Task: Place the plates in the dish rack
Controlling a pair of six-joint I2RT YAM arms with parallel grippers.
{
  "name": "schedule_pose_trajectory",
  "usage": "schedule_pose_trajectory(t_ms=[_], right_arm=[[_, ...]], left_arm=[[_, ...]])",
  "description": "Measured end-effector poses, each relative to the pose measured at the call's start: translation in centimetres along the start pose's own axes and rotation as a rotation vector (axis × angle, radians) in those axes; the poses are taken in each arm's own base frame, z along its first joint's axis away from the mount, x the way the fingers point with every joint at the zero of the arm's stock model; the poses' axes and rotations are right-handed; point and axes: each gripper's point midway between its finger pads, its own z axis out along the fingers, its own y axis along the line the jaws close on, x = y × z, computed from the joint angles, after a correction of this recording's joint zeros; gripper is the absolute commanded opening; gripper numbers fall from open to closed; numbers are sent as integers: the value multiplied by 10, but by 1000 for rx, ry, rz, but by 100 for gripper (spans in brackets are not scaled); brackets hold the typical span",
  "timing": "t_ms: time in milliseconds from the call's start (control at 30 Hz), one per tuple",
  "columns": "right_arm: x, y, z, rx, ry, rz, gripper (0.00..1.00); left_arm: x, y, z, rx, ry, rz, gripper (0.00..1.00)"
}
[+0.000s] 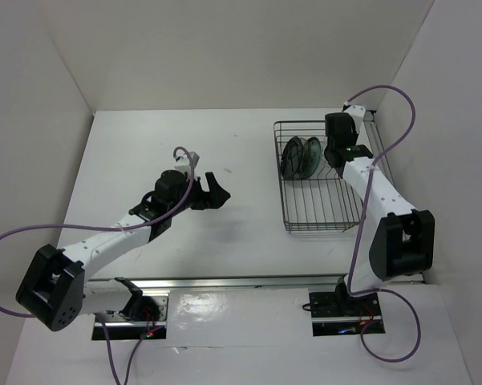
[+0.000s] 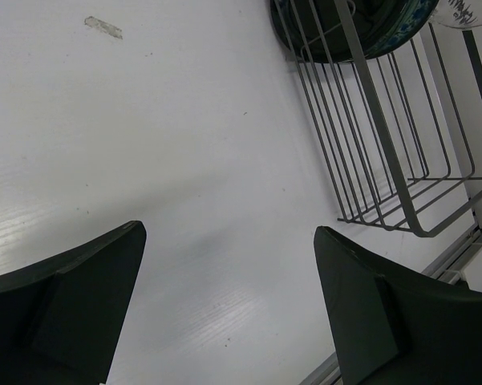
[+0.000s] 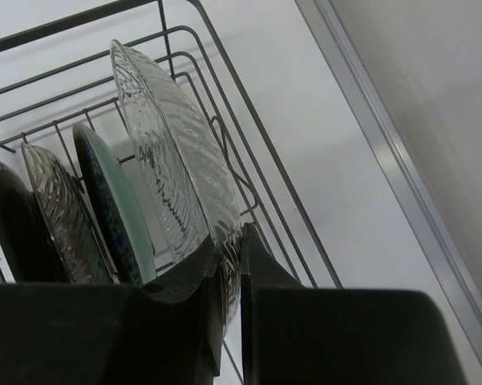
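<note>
Where the two arms are bolted at the near edge, a metal rail (image 1: pixel 249 282) runs across the white bench (image 1: pixel 144 144), and purple cables (image 1: pixel 32 232) loop off both arms. Just beyond, the left claw (image 1: pixel 212 192) hangs over the middle of the bench. Its fingers (image 2: pixel 80 297) are spread wide and hold nothing, well apart from the dish rack (image 1: pixel 321 204) to its right. A small grey scuff (image 2: pixel 104 28) marks the matte surface ahead of it. The rack sits toward the far right, near the bench's right edge and the wall (image 1: pixel 457 120) beyond it. Four plates stand on edge between the dividers in its far half: a black plate (image 3: pixel 0 216), a clear ribbed plate (image 3: pixel 60 216), a blue-green plate (image 3: pixel 112 200) and a second clear plate (image 3: pixel 168 144). The right claw (image 3: pixel 228 249), reaching over the rack, is clenched on the rim of that last plate. Plain white walls close the bench on the left, back and right.
</note>
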Motion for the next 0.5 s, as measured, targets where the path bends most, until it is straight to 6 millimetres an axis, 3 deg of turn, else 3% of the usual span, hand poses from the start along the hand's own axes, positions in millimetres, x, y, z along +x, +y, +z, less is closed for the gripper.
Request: schedule_pose_trajectory(t_ms=[167,300,500], right_arm=[[6,5,7,-7,13,-7,2],[11,9,13,-13,26,-10,49],[23,13,23,-7,56,-36,63]], left_arm=[[0,0,0,0,0,0,100],[0,0,0,0,0,1,100],[0,0,0,0,0,2,100]])
